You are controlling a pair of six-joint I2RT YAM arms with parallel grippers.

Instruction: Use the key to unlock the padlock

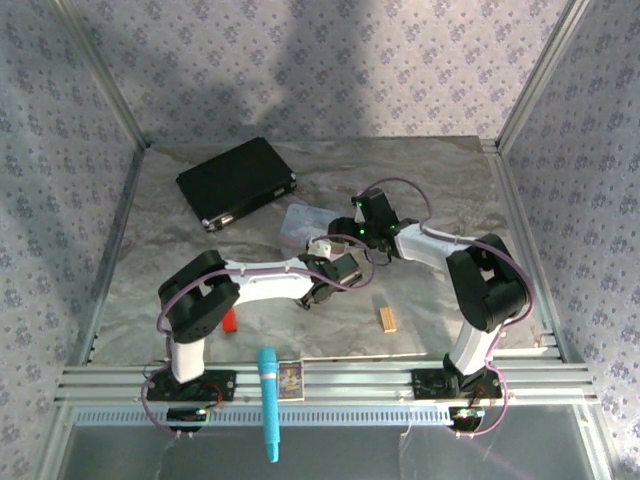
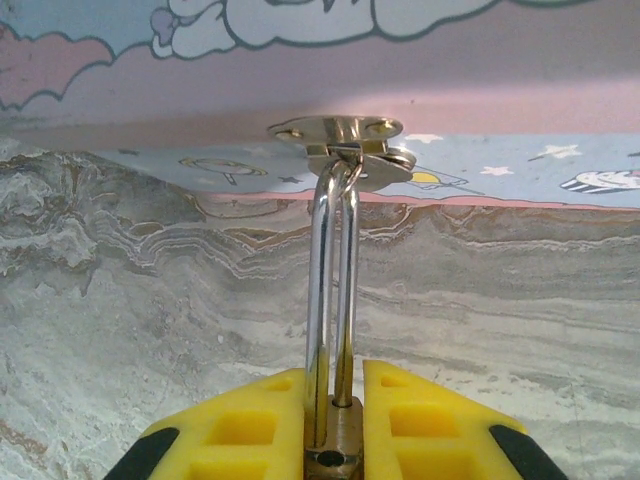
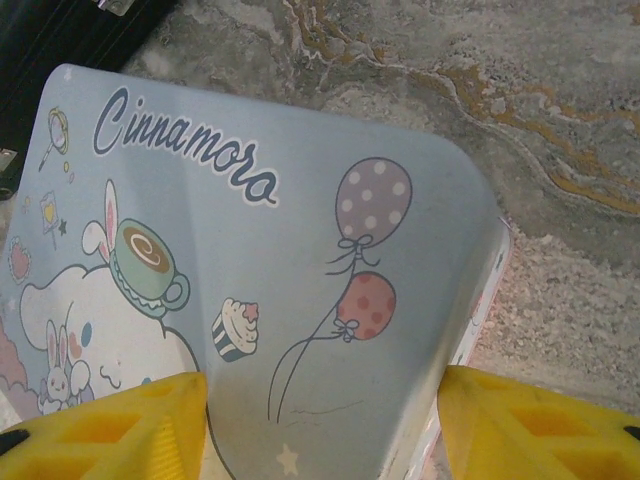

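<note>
Left gripper (image 2: 333, 400) clamped on padlock (image 2: 319, 300), right gripper (image 3: 320, 420) spread over tin (image 3: 260, 200)

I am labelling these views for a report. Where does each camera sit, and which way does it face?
Top external: high behind the robot, looking down on the table; left arm and right arm show.
Left wrist: low, facing the tin box's hasp; left gripper clamps the padlock.
Right wrist: above the tin box, looking down on its lid; right gripper's fingers show.
Shared: both wrist views see the tin box.
</note>
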